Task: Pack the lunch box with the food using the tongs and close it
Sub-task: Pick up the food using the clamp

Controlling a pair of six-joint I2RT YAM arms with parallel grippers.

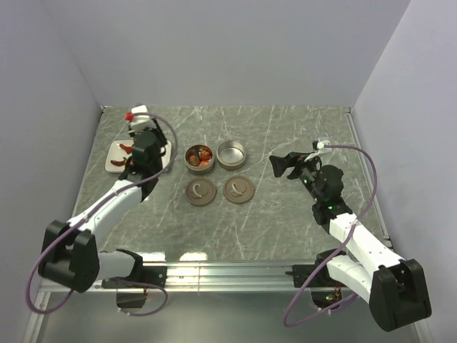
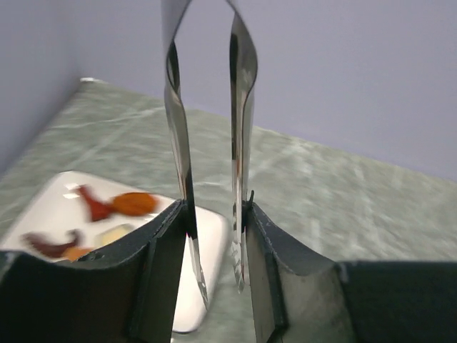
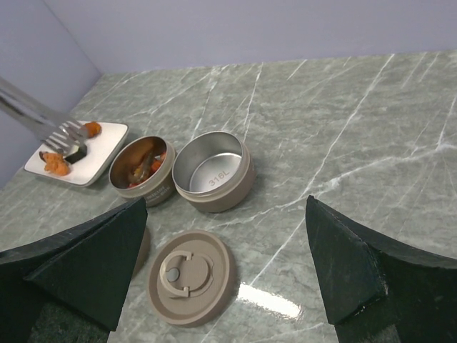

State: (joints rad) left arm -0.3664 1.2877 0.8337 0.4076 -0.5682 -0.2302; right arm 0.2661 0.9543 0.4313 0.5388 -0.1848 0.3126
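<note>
Left wrist view: my left jaws half-close on slim steel tongs (image 2: 241, 114), tips apart to grab red-brown and orange food pieces (image 2: 132, 204) on the white plate (image 2: 50, 207) at eight o'clock; right jaws wide, empty.

One readable mark only: "316L", stamped into the bare metal floor of the empty tin (image 3: 214, 177), caught from the right wrist view. It reads upright from that camera, slightly slanted. The filled tin (image 3: 153, 189) touching it on the left has faint print on its outer wall, too small to make out. Top and left wrist views: nothing legible.
</note>
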